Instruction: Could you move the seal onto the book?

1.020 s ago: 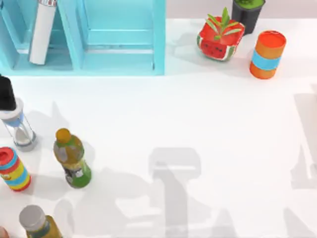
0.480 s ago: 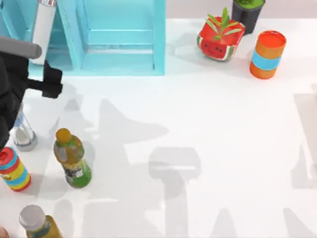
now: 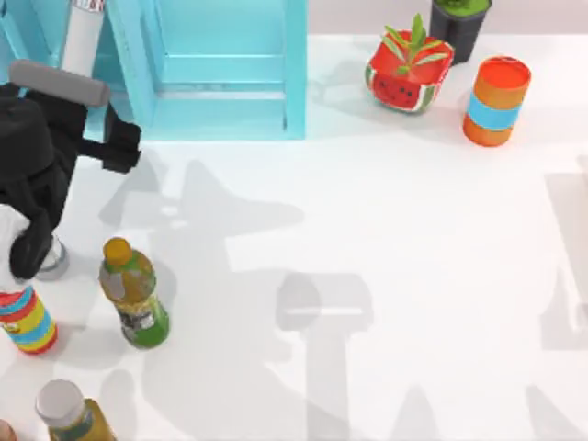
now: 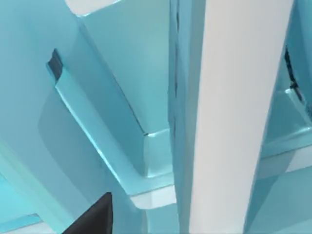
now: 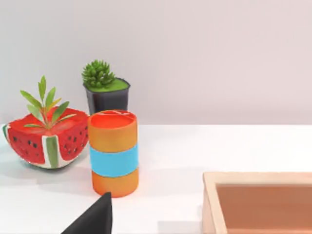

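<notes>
While poised above the table's [image 3: 386, 230] left side, close against the front of the turquoise shelf unit [image 3: 220, 92]: left arm [image 3: 41, 156], black and bulky, covering part of a clear timer-like tube [image 3: 50, 262]. Seen from its wrist, looking straight into the shelf at a tall white flat-sided object standing in a compartment, with one dark tip of the left gripper [image 4: 95, 219] at the edge. Cannot tell whether that claw is spread or pressed together.

Below the arm on the left side: green bottle with a yellow cap [image 3: 133, 294], upright. Striped can [image 3: 26, 322] near it toward the edge, and a grey-capped bottle [image 3: 69, 412] at the near edge.

At the far right of the table: watermelon-shaped planter [image 3: 409, 75], a dark pot with a succulent [image 3: 459, 23] behind it, and an orange cylinder with a blue band [image 3: 496, 101] just beside both, touching neither.

From the right wrist, facing that same group across the white surface, with a tan wooden tray [image 5: 258, 202] nearer the camera and a dark tip of the right gripper [image 5: 95, 219] — state of this claw likewise impossible to tell.

As for the seal and the book — cannot tell where either lies.
</notes>
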`<state>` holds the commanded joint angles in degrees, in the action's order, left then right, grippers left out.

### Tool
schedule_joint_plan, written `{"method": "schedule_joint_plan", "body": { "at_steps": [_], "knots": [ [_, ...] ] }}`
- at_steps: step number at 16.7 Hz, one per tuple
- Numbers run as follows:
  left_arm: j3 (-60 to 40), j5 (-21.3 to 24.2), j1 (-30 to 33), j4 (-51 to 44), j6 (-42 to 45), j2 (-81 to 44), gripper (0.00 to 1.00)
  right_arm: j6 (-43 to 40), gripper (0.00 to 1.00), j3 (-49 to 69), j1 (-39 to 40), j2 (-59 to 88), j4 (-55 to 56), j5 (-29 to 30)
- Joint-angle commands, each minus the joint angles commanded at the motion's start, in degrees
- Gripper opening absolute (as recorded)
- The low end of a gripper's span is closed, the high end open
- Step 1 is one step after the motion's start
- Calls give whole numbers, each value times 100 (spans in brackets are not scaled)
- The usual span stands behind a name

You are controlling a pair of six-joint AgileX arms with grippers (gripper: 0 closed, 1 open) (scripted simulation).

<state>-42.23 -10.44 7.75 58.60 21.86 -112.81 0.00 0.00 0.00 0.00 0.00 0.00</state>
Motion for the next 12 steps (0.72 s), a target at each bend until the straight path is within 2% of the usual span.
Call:
{"method": "schedule_joint_plan", "body": {
  "at_steps": [7, 12],
  "knots": [
    [-212, 27, -22, -46, 5, -120, 100, 0, 100, 0, 0, 0, 0, 0],
    [-1113, 103, -80, -367, 17, -614, 100, 0, 100, 0, 0, 0, 0, 0]
  ]
}}
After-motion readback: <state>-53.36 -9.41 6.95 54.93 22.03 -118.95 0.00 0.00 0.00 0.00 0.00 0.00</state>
